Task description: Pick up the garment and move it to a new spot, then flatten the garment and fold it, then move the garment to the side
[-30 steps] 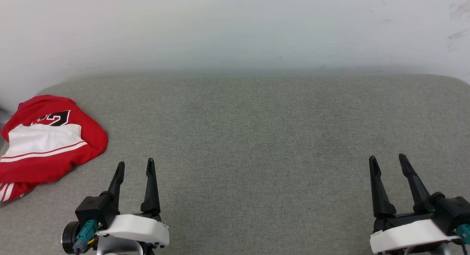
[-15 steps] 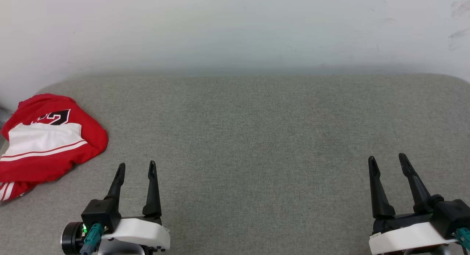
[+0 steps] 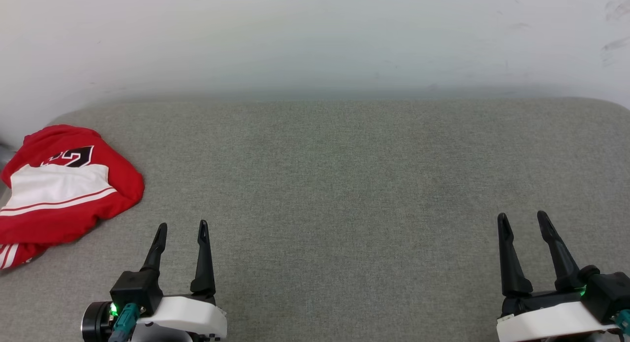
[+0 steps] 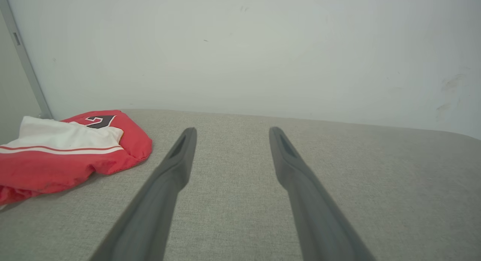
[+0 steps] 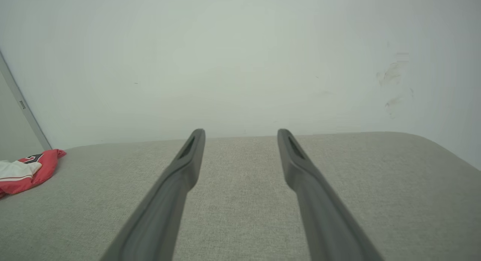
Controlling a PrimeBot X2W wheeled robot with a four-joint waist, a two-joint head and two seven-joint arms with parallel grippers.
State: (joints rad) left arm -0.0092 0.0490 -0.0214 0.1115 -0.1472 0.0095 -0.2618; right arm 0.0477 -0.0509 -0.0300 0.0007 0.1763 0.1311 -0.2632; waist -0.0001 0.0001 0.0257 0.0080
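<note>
Garment (image 3: 64,194): bunched in a red-and-white heap at the far left end of the bench (image 3: 344,184), close to the back corner. A scrap of black print faces up and a striped sleeve edge trails toward the front.
Left gripper (image 3: 182,225): jaws parted, nothing between them. It hovers well above bare fabric, with the heap just ahead and off to its left, near but not touching.
Right gripper (image 3: 521,215): jaws also apart and empty, well away at the other end of the bench.
Step in hand: by my read, the pick-up has not yet begun, so nothing is moved, flattened or folded.
How to do it well: the left arm is the obvious one. It should swing left, come down over the rounded red bulge nearest it, and pinch a thick fold rather than a single layer. Lift high so the trailing sleeve clears, then carry it to the open middle.
Left wrist view: the heap (image 4: 67,156) sits left of the left gripper (image 4: 233,129), so the aim needs correcting.
Right wrist view: the heap (image 5: 26,171) looks small and distant beyond the right gripper (image 5: 241,130).
Surroundings: white wall (image 3: 315,37) behind, and a grey upright strip (image 4: 22,54) by the corner.
In the way: nothing on the bench between. Wall, strip and bench edge crowd the heap.
</note>
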